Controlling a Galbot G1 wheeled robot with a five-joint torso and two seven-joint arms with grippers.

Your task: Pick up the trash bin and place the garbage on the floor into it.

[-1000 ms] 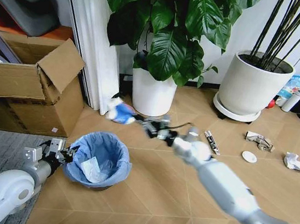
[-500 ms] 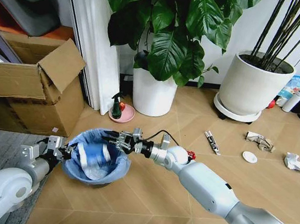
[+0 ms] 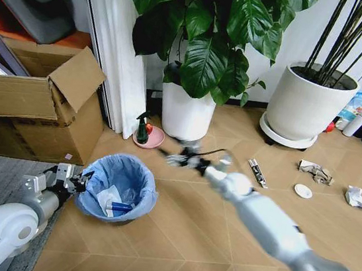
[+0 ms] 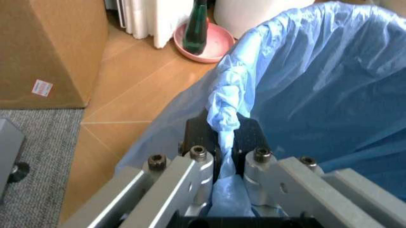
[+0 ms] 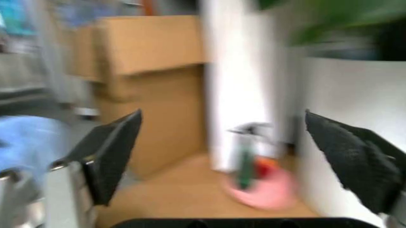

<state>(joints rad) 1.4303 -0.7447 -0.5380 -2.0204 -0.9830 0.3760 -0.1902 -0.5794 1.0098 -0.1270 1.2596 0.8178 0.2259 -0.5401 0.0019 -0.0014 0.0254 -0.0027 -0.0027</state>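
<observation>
Left hand is clamped on the bag-lined rim of the trash bin, which sits on the floor just beside the cardboard box. Right hand is spread wide and empty, above bare floor between bin and white pot. Remaining garbage lies well apart near the big planter, open floor between.

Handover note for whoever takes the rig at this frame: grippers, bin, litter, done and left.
Left gripper: shut on the bagged rim of the trash bin, which stands on the floor by the cardboard box.
Right gripper: open, empty, in the air right of the bin.
Done: white paper and a blue-white wrapper lie in the bin.
Left on the floor: dark tube, grey-brown wrapper, white disc, paper wad.
</observation>
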